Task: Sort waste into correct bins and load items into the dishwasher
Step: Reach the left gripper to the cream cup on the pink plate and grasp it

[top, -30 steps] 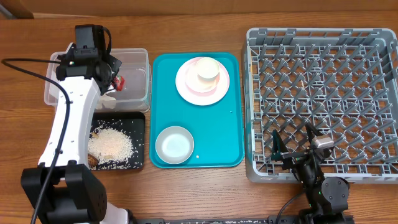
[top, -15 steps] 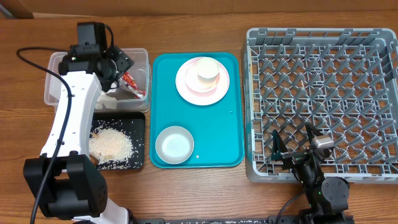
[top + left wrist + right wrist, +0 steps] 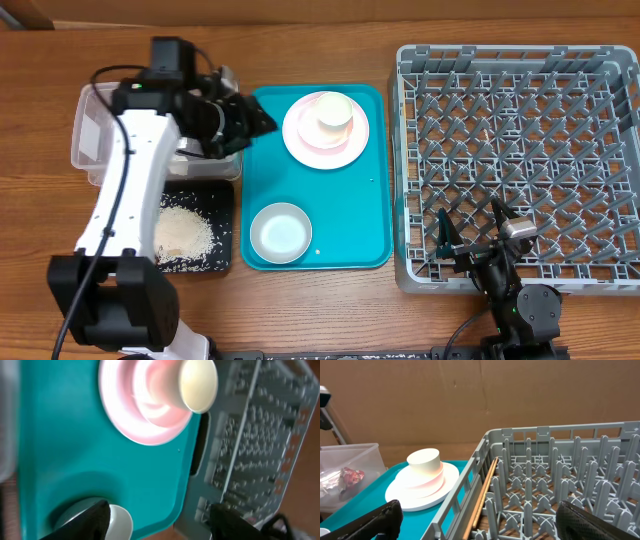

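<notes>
My left gripper [image 3: 252, 118] is open and empty over the left edge of the teal tray, between the clear tub [image 3: 98, 135] and the pink plate [image 3: 325, 135]. In its wrist view [image 3: 160, 527] the plate [image 3: 142, 407] carries the white cup [image 3: 198, 385], and the pale bowl [image 3: 120, 521] lies under the left finger. The cup [image 3: 335, 112] and the bowl [image 3: 280, 232] are on the tray. Rice scraps [image 3: 188, 235] lie in the black tray [image 3: 222, 195]. The red wrapper [image 3: 351, 476] lies in the tub. My right gripper [image 3: 470, 240] is open at the grey rack's [image 3: 520, 160] front.
The teal tray [image 3: 350, 220] sits between the bins and the rack. A thin wooden stick [image 3: 482, 495] lies inside the rack along its left wall. The left arm covers much of the tub from overhead. Bare wooden table runs along the front.
My left gripper has swung right, from over the clear tub to the teal tray's left edge. The red wrapper stayed in the tub. The right arm has not moved.
</notes>
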Controlling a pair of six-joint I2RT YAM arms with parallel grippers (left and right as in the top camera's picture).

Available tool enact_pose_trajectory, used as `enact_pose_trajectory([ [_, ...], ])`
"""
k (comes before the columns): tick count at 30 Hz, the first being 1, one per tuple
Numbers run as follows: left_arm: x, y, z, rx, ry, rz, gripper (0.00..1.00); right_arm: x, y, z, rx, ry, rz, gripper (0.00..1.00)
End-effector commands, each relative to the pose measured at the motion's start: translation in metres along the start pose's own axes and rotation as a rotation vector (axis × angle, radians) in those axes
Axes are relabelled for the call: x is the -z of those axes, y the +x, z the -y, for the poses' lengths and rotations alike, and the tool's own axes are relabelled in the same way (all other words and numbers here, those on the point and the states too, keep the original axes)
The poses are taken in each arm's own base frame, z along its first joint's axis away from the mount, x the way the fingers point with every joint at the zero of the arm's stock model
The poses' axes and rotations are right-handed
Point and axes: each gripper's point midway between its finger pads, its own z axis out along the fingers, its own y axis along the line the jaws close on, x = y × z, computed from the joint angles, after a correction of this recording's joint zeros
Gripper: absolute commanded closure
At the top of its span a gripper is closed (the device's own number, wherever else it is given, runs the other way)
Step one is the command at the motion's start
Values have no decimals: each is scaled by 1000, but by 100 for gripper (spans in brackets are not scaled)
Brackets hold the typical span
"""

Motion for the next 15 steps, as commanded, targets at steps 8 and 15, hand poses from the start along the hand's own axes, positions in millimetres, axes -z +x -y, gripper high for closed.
enact_pose_trajectory([
  [8, -31, 10, 49, -177, -54, 44, 36, 0, -3, 4, -3, 16, 22, 0],
  [15, -34, -6, 65, -151, -61, 143, 34, 4, -16, -23, 4, -126, 37, 0],
])
